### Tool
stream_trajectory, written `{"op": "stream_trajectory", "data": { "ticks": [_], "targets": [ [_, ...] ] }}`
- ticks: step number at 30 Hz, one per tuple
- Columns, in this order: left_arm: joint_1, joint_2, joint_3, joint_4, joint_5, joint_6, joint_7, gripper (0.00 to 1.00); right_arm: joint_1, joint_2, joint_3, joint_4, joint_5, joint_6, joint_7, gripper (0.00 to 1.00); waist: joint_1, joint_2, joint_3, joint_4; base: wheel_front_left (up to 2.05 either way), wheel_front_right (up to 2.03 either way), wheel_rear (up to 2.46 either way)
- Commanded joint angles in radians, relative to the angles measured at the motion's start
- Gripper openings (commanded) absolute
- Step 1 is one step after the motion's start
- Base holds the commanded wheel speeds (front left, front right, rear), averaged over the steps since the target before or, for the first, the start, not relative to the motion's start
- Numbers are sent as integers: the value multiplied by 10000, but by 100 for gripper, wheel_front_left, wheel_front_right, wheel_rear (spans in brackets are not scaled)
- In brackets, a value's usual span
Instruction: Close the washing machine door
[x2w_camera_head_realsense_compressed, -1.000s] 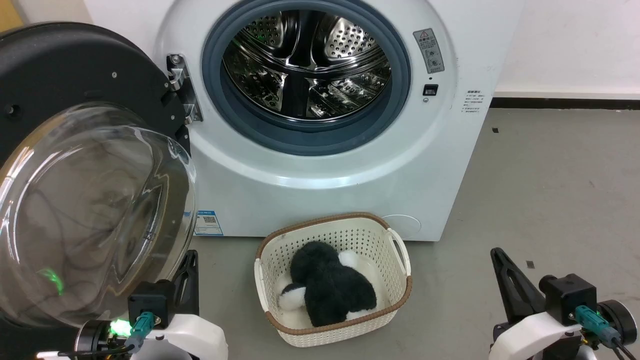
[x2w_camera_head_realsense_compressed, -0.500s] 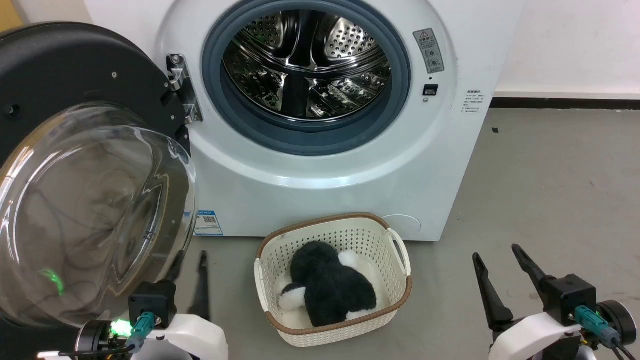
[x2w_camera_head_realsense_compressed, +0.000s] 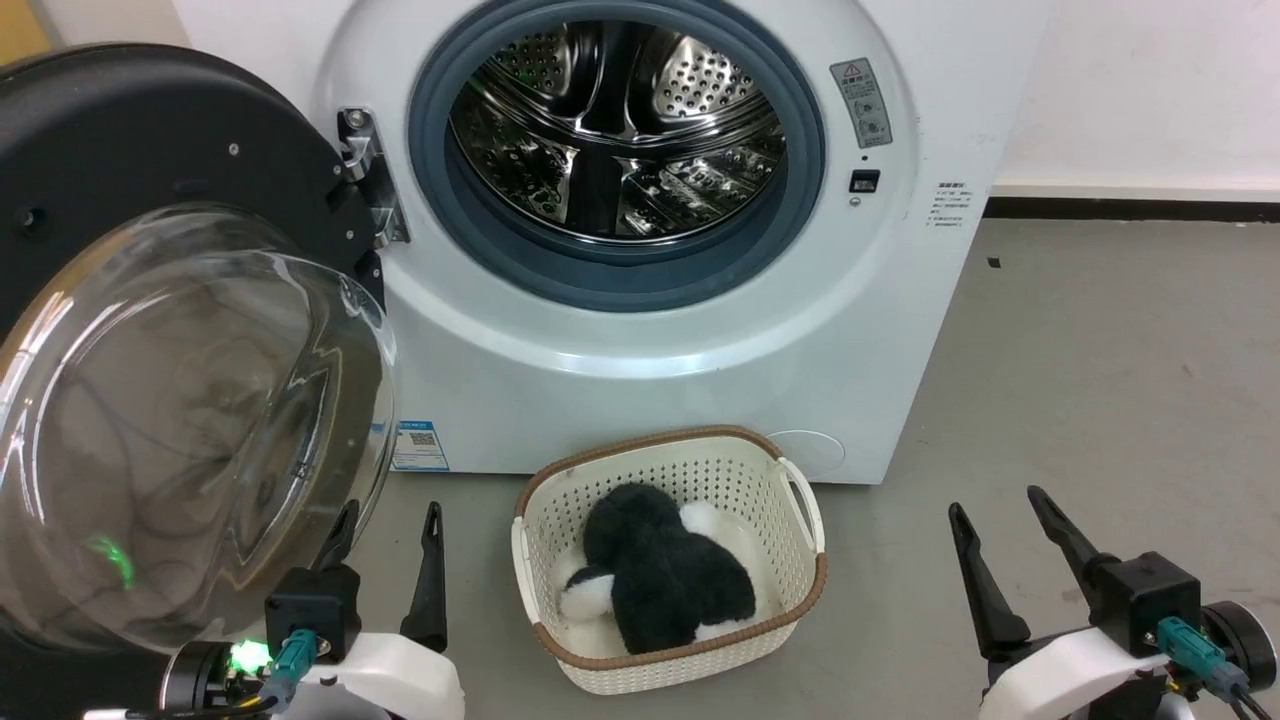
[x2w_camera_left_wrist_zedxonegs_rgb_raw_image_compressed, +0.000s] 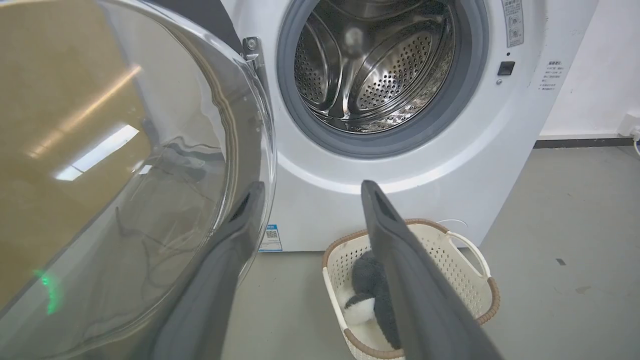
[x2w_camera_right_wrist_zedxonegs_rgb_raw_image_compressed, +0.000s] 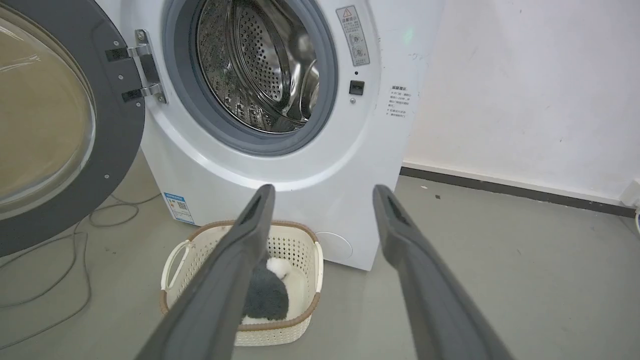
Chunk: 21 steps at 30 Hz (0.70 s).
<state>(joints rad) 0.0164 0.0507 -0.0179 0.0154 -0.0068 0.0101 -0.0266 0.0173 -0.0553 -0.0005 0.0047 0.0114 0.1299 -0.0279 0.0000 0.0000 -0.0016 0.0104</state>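
No word, brand or number can be read.

The big white front-loading washing machine (x2w_camera_head_realsense_compressed: 650, 370) carries 3 printed items. A grey rectangular warning sticker (x2w_camera_head_realsense_compressed: 859, 102), on the front panel just right of the drum opening, shows a red warning triangle (x2w_camera_head_realsense_compressed: 850, 70) at its top. Below the triangle are lines of tiny print and 2 round pictograms, all too small to read. A block of small dark print (x2w_camera_head_realsense_compressed: 950, 205) stands near the panel's right edge, its lines illegible. A blue-and-white rectangular sticker (x2w_camera_head_realsense_compressed: 418, 446) at the lower left corner bears a square QR code (x2w_camera_head_realsense_compressed: 424, 437); its lettering is blurred.
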Motion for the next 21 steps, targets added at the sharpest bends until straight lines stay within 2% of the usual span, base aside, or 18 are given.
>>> {"op": "stream_trajectory", "data": {
  "ticks": [1, 21],
  "targets": [
    [54, 1, -17, 39, -60, 54, -84, 100, 114, 7, -25, -44, 73, 1, -82, 100, 0, 0, -6, 24, 0, 0, 0],
    [171, 2, -158, 204, -163, 181, -502, 100, 306, 15, 111, -9, 205, 2, -498, 100, 0, 0, -108, 870, 0, 0, 0]
  ]
}}
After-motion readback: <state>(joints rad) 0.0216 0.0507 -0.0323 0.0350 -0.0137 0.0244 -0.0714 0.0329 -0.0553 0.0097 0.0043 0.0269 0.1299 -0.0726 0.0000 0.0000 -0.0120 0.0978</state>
